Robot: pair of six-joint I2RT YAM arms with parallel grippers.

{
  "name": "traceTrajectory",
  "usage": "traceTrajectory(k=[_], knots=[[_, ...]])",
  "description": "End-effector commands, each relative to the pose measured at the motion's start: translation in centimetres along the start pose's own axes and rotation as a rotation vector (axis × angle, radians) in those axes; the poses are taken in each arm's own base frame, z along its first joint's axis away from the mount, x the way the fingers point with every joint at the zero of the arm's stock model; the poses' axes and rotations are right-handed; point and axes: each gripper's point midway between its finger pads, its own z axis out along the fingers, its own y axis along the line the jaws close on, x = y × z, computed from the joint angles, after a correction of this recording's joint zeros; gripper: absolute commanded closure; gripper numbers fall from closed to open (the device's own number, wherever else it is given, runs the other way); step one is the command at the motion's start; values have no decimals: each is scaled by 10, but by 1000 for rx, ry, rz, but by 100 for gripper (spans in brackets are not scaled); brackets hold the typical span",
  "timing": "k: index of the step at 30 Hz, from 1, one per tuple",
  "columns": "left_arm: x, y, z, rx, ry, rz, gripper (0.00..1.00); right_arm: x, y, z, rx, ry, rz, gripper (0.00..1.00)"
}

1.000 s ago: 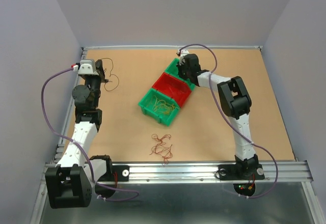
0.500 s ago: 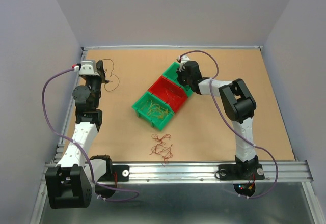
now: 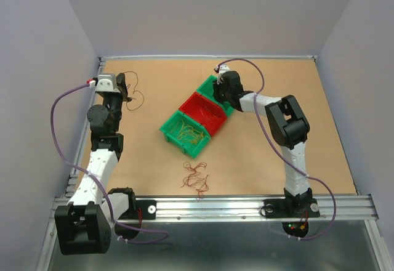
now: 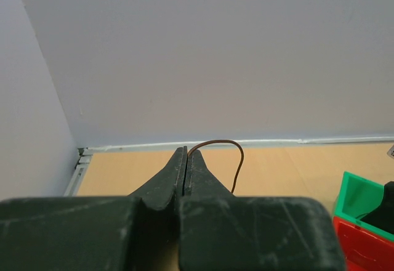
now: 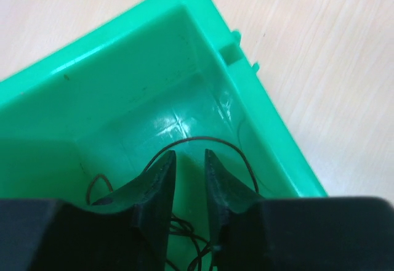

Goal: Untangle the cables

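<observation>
My left gripper (image 3: 127, 94) at the far left is shut on a thin dark cable (image 3: 138, 98) that loops onto the table. In the left wrist view the jaws (image 4: 186, 155) are pressed together with the brown strand (image 4: 237, 154) arching out to the right. My right gripper (image 3: 219, 90) is down inside the far green bin (image 3: 208, 85). In the right wrist view its jaws (image 5: 188, 154) stand slightly apart over dark cable loops (image 5: 203, 138) on the bin floor (image 5: 123, 86). A red-brown cable clump (image 3: 196, 178) lies on the table near the front. Yellow-orange cables (image 3: 189, 133) lie in the near green bin (image 3: 168, 130).
A red bin (image 3: 206, 112) sits between the two green bins in a diagonal row at mid-table. The red and green bin corners show at the right edge of the left wrist view (image 4: 363, 222). Walls close the table at back and sides; a metal rail (image 3: 215, 206) runs along the front.
The row of bins has slid and turned a little to the left, with my right gripper in the far green bin. The left gripper has stayed put with its cable.
</observation>
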Motion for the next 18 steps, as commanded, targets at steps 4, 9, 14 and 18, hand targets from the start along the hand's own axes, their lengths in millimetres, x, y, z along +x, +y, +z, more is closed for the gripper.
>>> traceTrajectory(k=[4,9,14,18], knots=[[-18,-14,-3,44,-68,16,100,-97,3,-16,18,-271,-32,62],[-18,-15,-3,48,-68,18,100,-111,-5,-27,62,-393,-92,59],[-17,-17,-3,56,-68,18,100,-117,-4,-33,57,-443,-122,52],[-19,-20,-4,71,-70,18,100,-125,5,-48,10,-460,-110,37]])
